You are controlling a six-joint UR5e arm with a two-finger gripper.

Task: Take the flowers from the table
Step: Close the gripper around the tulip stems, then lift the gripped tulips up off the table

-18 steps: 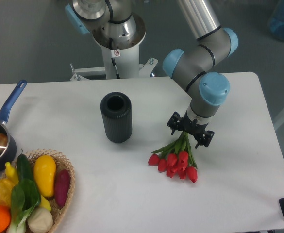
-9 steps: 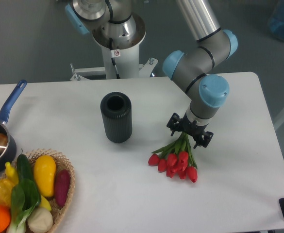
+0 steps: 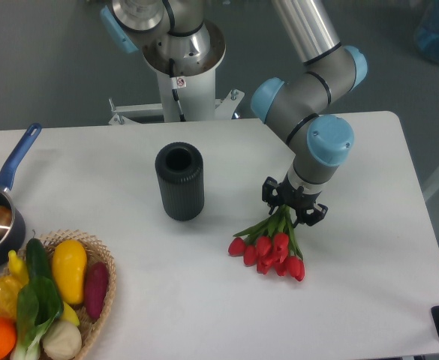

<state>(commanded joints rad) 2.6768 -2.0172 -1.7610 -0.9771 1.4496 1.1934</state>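
White tabletop point(image 3: 129, 157) with rounded corners, against a grey floor. At the left edge, a wicker basket point(image 3: 99, 259) of vegetables and a blue-handled pan point(image 3: 1, 210); near the middle, an upright black ribbed cylinder point(image 3: 179, 181). Right of centre, red flowers point(image 3: 272, 251) lying on the tabletop, buds toward the near edge. Grey-and-blue arm point(image 3: 317, 90) bent down from above, gripper point(image 3: 293, 205) pointing straight down at the green stems, jaws narrowed around them.

Black two-finger gripper point(image 3: 293, 209) down on the green stems of the red tulip bunch point(image 3: 270, 249), jaws still partly open around them; buds lie on the white worktop point(image 3: 204, 292).
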